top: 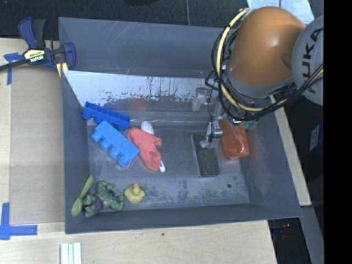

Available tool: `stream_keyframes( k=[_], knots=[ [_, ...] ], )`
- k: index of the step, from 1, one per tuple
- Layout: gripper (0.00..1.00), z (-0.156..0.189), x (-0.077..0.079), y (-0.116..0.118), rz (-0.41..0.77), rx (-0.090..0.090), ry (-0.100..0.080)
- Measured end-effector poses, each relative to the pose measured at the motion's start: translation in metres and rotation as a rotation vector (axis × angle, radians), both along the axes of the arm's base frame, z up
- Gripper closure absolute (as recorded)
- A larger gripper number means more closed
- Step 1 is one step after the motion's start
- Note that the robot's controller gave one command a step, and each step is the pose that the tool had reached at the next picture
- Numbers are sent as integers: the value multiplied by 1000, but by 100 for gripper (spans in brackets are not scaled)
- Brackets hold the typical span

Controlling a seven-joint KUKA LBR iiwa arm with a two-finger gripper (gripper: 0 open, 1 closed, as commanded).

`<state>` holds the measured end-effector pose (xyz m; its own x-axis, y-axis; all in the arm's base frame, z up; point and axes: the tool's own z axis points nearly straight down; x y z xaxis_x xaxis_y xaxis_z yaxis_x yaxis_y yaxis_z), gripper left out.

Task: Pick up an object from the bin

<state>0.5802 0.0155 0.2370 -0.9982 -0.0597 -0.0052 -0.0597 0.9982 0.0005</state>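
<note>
My gripper [212, 132] hangs below the arm's orange dome at the right of the bin, low over the floor. Just to its right lies an orange-red, rounded, glossy thing [236, 143], partly hidden under the wrist; I cannot tell whether they touch. A dark grey flat slab [207, 160] lies directly in front of the gripper, its far end close under it. A pink soft toy with a white tip [147, 146] lies further left, at the bin's middle.
A blue toothed block [113, 142] and a blue bar [105, 114] lie at the left. Along the near wall sit a small yellow duck [134, 193], a green figure [104, 198] and a yellow-green stick [82, 196].
</note>
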Motion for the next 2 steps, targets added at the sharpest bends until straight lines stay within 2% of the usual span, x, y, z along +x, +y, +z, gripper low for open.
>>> stream_keyframes(
  k=[1, 2],
  knots=[
    [0, -18, 23, 8, 53, 1, 2],
    [0, -38, 36, -21, -16, 0, -5]
  ],
)
